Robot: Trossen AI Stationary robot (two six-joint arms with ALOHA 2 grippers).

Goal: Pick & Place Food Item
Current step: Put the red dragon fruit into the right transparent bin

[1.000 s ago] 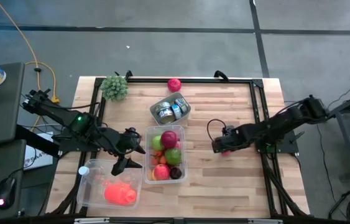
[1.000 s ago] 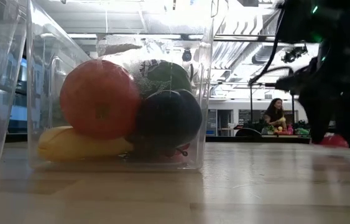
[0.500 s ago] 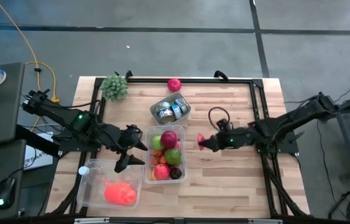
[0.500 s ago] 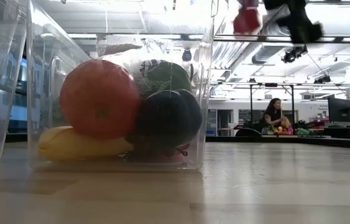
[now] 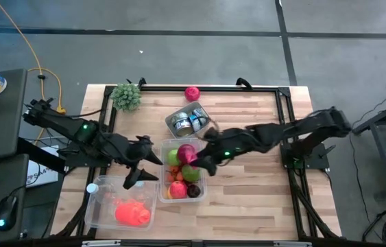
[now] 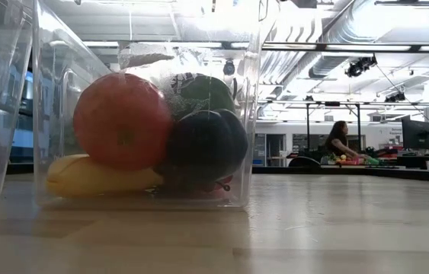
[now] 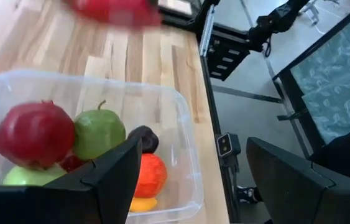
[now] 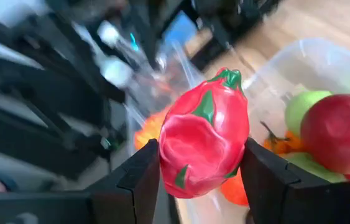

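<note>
A red dragon fruit [image 8: 202, 140] with green scales sits between the fingers of my right gripper [image 8: 202, 163], which reaches from the table's right to above the clear fruit tub [image 5: 203, 189]. In the high view that gripper [image 5: 201, 162] hangs over the tub's right side. The tub holds a pomegranate [image 7: 35, 134], a green apple [image 7: 100, 130], an orange [image 7: 151, 175] and other fruit. My left gripper [image 7: 202, 186] stands open just left of the tub [image 5: 141, 162], with nothing between its fingers. The dragon fruit [image 7: 115, 9] shows as a red blur in the left wrist view. My right gripper pinches the dragon fruit by two opposite sides of its middle [image 8: 170, 149] between its two fingers. The fingers come from the table's right, slanting a little downward. The fruit is lifted clear above the tub, its green-tipped end pointing away from the gripper.
A second clear tub [image 5: 97, 209] with an orange-red item [image 5: 132, 214] lies near the front left. A metal tin [image 5: 188, 121], a green bushy item [image 5: 127, 96] and a pink fruit [image 5: 192, 93] lie toward the far edge. A person [image 6: 338, 141] sits far behind the table.
My right gripper has lifted the dragon fruit off the table's right half, rising and travelling toward the left edge until it hangs over the fruit tub. Its wrist has rolled and tipped up from pointing down. It has left the low view.
</note>
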